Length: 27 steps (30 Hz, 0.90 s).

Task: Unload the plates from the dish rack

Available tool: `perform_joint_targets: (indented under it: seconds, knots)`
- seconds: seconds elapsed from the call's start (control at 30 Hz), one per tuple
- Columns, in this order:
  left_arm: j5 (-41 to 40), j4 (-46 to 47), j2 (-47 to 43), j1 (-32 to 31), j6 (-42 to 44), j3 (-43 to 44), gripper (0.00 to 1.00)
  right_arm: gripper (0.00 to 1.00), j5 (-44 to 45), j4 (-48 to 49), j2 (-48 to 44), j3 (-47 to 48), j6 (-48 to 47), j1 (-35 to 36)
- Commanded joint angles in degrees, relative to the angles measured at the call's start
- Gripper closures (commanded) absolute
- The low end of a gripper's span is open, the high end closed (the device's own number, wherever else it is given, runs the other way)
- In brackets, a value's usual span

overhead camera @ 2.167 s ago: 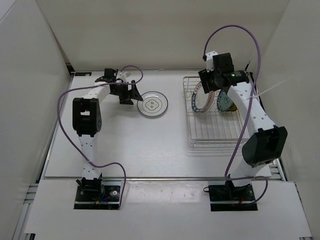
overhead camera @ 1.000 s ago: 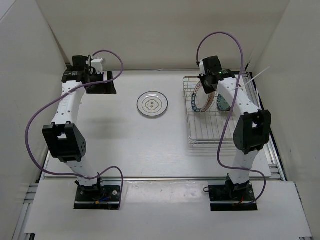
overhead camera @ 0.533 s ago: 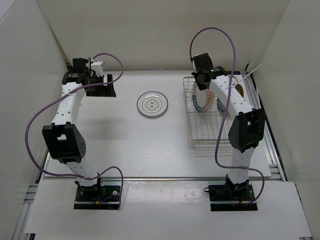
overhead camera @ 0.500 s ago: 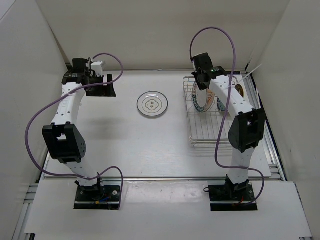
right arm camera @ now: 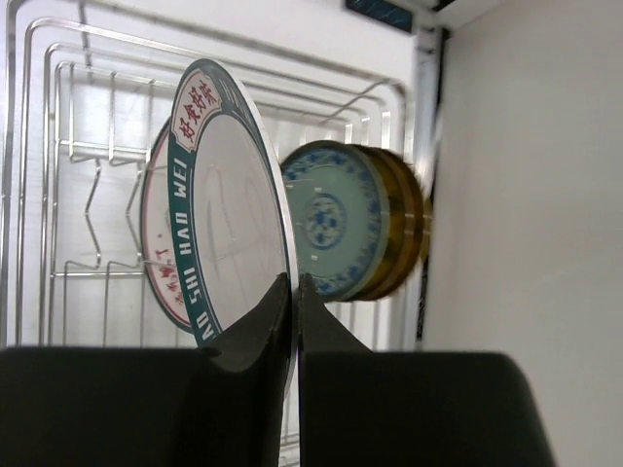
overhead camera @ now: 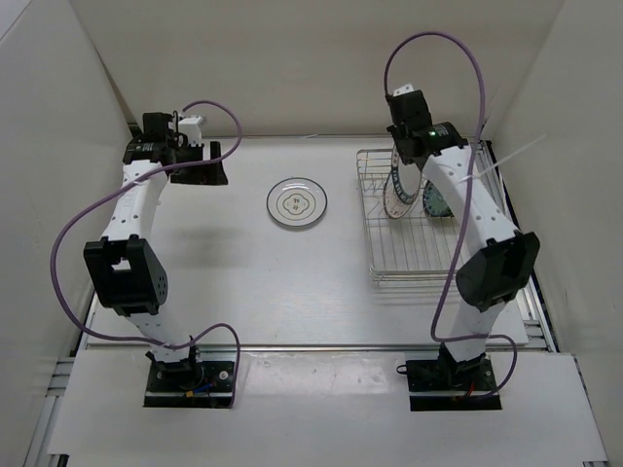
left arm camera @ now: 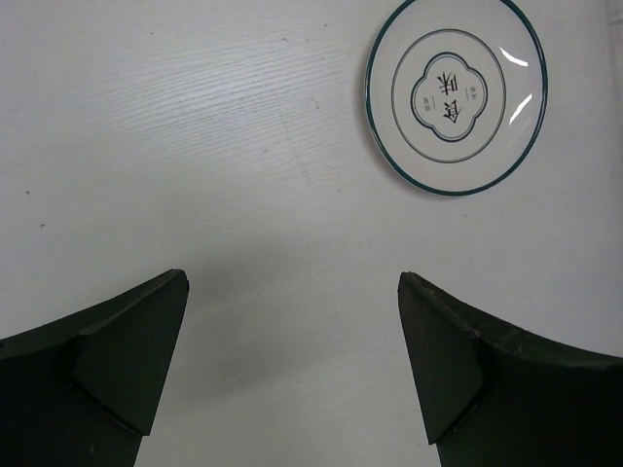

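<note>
The dish rack [overhead camera: 417,280] of chrome wire stands at the right of the table. My right gripper [overhead camera: 404,165] reaches down into its far end. In the right wrist view this gripper [right arm camera: 294,277] is shut on the rim of an upright white plate with a teal lettered band [right arm camera: 229,214]. Behind that one stand a white plate with red characters [right arm camera: 161,253], a teal plate [right arm camera: 336,229] and a golden-yellow plate [right arm camera: 409,229]. One white plate with a dark rim [overhead camera: 297,202] lies flat on the table. My left gripper [overhead camera: 216,163] hovers open at the far left, holding nothing [left arm camera: 292,280].
White walls close in the table on the left, back and right. The rack [right arm camera: 68,156] sits close to the right wall. The flat plate [left arm camera: 456,95] lies to the right of my left gripper.
My right gripper has closed onto the teal-banded plate's rim and its wrist has shifted back and right; the plate now looks more edge-on from above. The left arm has risen and moved away to the left.
</note>
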Motion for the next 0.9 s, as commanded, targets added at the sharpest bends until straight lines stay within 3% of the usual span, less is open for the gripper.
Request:
perform_joint_targets:
  seconds: [0.0, 0.1, 0.2, 0.27, 0.33, 0.63, 0.77, 0.87]
  knots:
    - [1.96, 1.69, 1.74, -0.96, 0.13, 2.33, 0.00, 1.00, 7.11, 2.39, -8.88, 1.68, -2.68, 0.48]
    - [4.25, 1.69, 3.24, -3.32, 0.13, 5.92, 0.00, 1.00, 7.13, 2.40, -13.01, 1.67, -3.38, 0.48]
    - [8.45, 0.37, 5.26, -7.18, 0.66, 11.45, 0.00, 1.00, -0.76, 0.74, -16.89, 1.67, -0.57, 0.48]
    - [10.84, -0.33, 6.05, -9.65, 0.66, 14.19, 0.00, 1.00, -8.65, -2.16, -18.91, 1.67, 0.22, 0.48]
    - [13.65, -0.33, 6.05, -13.52, 1.36, 16.66, 0.00, 1.00, -22.01, -3.48, -20.15, -0.78, -0.91, 0.48]
    - [18.32, 5.82, 2.80, -28.89, 5.32, 15.26, 0.04, 1.00, -51.73, -2.26, -24.63, -10.89, -7.59, -3.90]
    - [20.77, 4.68, 4.20, -30.92, 5.32, 16.66, 0.06, 1.00, -61.75, -1.74, -25.95, -11.95, -9.00, -6.19]
    - [21.48, 4.68, 4.21, -31.46, 5.32, 16.67, 0.08, 1.00, -63.80, -1.73, -26.48, -11.95, -9.00, -6.73]
